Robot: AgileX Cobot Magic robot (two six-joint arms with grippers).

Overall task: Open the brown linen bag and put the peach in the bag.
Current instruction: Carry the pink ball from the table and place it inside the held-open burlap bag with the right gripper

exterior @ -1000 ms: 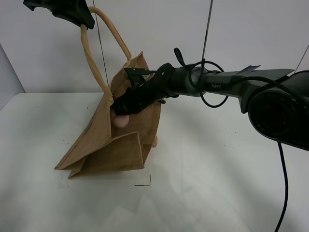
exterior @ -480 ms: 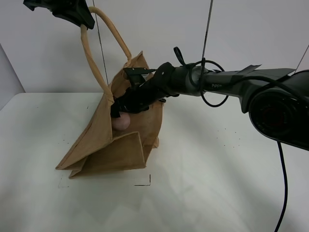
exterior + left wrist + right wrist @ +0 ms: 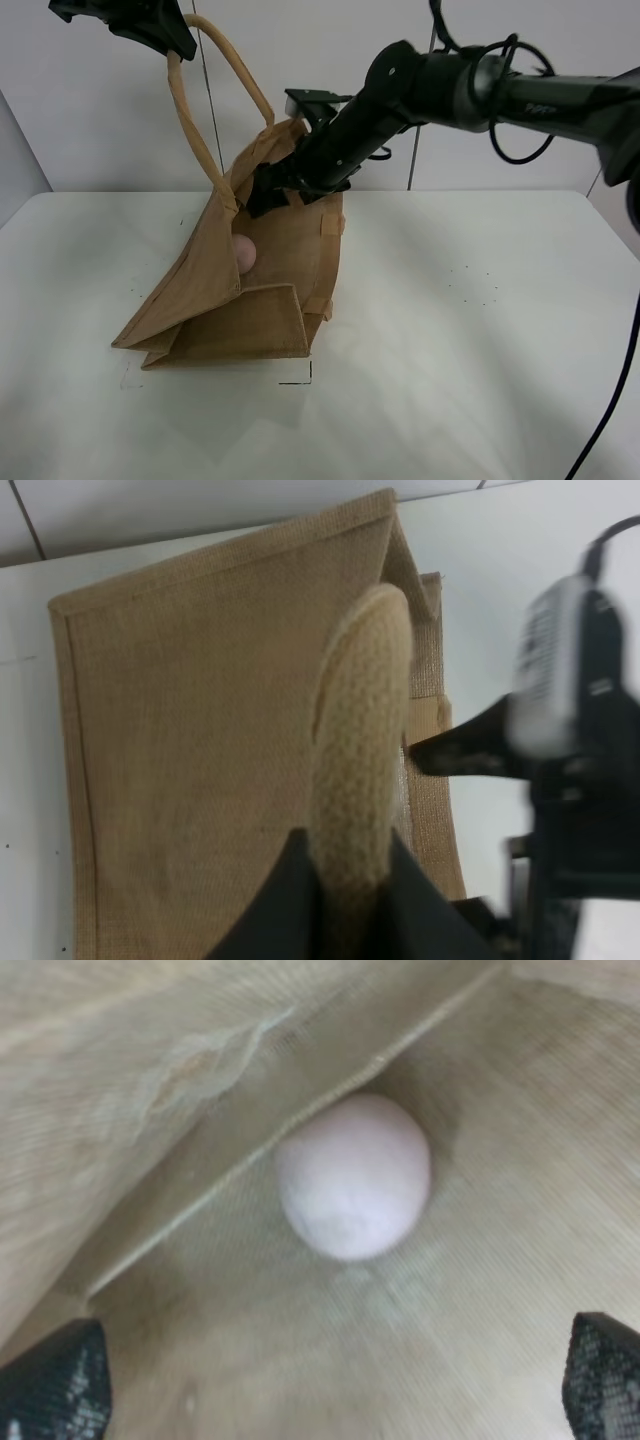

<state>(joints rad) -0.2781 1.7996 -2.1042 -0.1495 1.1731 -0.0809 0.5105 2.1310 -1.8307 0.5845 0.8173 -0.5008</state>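
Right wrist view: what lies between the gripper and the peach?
Nothing; the right wrist view shows only bare fabric of the brown linen bag between the right gripper and the peach.

In the exterior view the brown linen bag (image 3: 250,320) takes the left centre, its mouth held up by the left gripper (image 3: 172,45), clamped on 1 handle (image 3: 360,710) at upper left. The right gripper (image 3: 268,195) fills that mouth, jaws spread, and its arm (image 3: 420,90) bars the upper right. Inside, the peach (image 3: 355,1175) lies apart from both fingertips (image 3: 60,1380), with a fabric fold just beside it. Bare table (image 3: 480,350) spans the right half.
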